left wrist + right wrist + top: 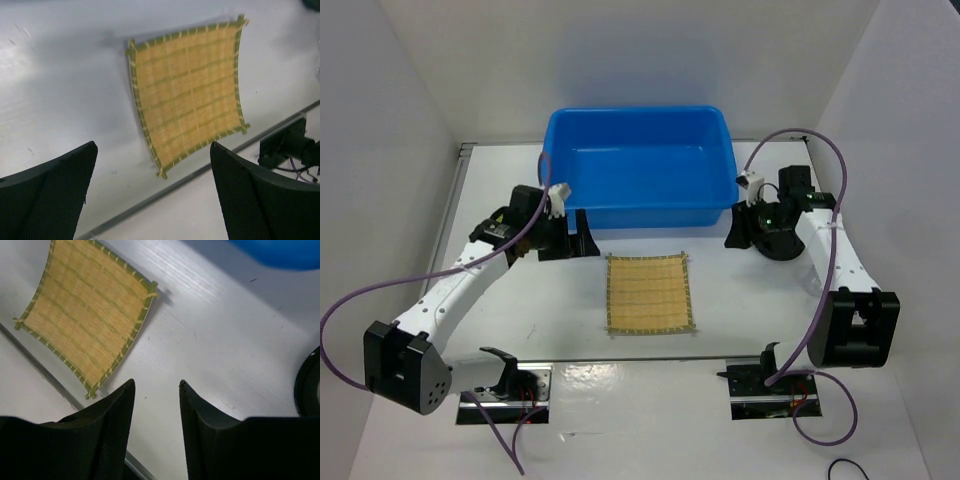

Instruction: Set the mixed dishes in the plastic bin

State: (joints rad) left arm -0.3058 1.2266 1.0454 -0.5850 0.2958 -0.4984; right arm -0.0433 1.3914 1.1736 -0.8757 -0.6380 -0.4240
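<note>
I find the tan woven mat (649, 294) flat at the middle of the counter (770, 320), its edges green-stitched, outside the blue bin (650, 215). Left tool (570, 240) spread wide, right tool (156, 383) half spread, both empty.

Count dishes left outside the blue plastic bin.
2: tan woven bamboo rectangular mat, central; small black round dish right of it, partly under the right arm. Others may be hidden.

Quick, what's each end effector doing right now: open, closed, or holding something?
Left end effector: open wide, holding nothing.
Right end effector: partly open, holding nothing.
</note>
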